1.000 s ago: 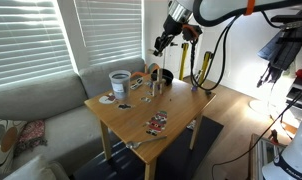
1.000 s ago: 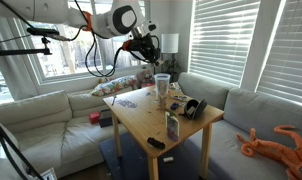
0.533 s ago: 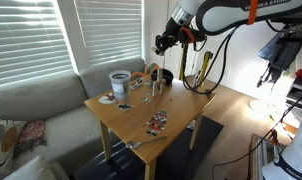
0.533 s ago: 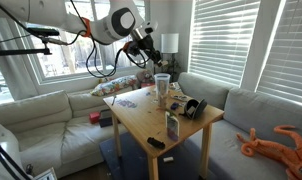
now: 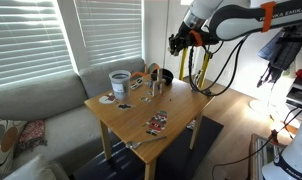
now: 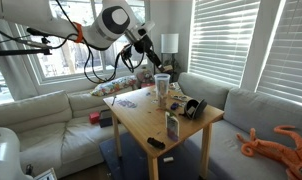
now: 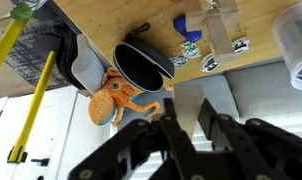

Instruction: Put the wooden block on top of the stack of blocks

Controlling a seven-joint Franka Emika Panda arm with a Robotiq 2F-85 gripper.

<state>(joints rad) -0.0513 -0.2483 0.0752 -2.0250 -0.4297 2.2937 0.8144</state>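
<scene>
Arm [image 5: 234, 17] farther from short, greyish-tan stack of blocks [image 5: 156, 86].

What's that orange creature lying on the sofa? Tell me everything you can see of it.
It is a toy octopus, bright orange and soft-looking, with a rounded head and several curling arms spread out around it. It lies flat on a seat cushion of the pale grey sofa, off to the side of the wooden table, and seems to touch only the cushion. The wrist view shows it from above, arms splayed.
</scene>
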